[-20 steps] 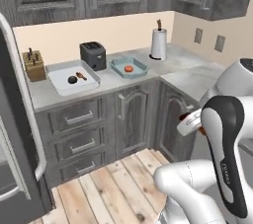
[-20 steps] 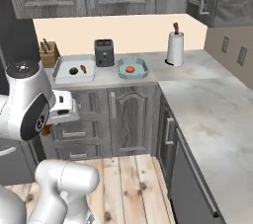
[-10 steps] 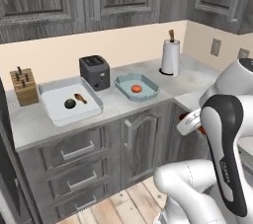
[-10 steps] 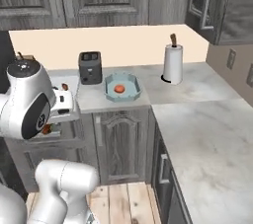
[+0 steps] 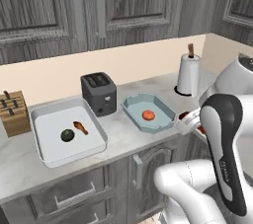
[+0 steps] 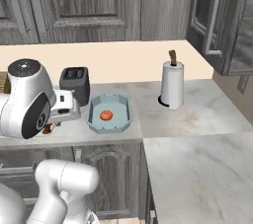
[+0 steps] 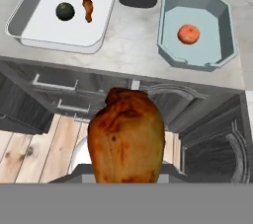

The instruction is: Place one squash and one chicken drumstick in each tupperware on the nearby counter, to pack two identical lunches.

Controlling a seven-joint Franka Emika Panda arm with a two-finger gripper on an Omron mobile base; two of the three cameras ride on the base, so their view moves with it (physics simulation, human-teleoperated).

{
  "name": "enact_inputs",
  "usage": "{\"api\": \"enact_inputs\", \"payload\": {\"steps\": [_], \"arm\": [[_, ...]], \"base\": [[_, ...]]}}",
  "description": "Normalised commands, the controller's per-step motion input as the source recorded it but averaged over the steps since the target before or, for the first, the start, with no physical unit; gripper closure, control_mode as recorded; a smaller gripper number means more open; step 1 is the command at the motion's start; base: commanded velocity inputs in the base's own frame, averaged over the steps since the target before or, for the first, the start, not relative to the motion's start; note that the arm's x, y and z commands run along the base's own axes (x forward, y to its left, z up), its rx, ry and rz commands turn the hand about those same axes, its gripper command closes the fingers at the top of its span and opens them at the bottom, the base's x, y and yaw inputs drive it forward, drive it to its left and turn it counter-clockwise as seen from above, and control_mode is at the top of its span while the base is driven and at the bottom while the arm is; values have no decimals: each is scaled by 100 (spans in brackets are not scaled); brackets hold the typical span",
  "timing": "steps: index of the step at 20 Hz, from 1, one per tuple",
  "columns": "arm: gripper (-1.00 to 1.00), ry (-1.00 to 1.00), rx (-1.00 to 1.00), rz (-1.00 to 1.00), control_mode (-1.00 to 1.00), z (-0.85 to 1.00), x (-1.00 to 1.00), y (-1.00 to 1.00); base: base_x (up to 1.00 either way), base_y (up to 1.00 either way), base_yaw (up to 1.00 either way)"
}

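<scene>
- Gripper (image 7: 126, 176): closed on the second glossy orange-brown chicken drumstick (image 7: 126, 136), carried off the counter.
- Pale blue-green octagonal tupperware (image 7: 170, 30): ahead and right of the hand, holding the orange-red round squash (image 7: 188, 34); lacks a drumstick.
- Large white rectangular tupperware (image 7: 39, 35): ahead-left, complete.
- Versus earlier: base has driven closer; counter looms larger.

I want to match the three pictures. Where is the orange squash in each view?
Left base view: orange squash in the blue tupperware, right of centre.
Right base view: squash left of centre.
Hand view: squash upper right.
Shared landmark: the black toaster, beside the tupperware.
</scene>
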Motion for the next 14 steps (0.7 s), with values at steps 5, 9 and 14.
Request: {"api": "enact_inputs", "payload": {"steps": [5, 9, 14], "arm": [[100, 0, 0, 0, 100, 0, 0, 0], [100, 11, 0, 3, -100, -40, 7, -4], [100, 14, 0, 4, -100, -60, 34, -35]], "base": [[51, -2, 11], [12, 0, 5], [0, 0, 0]]}}
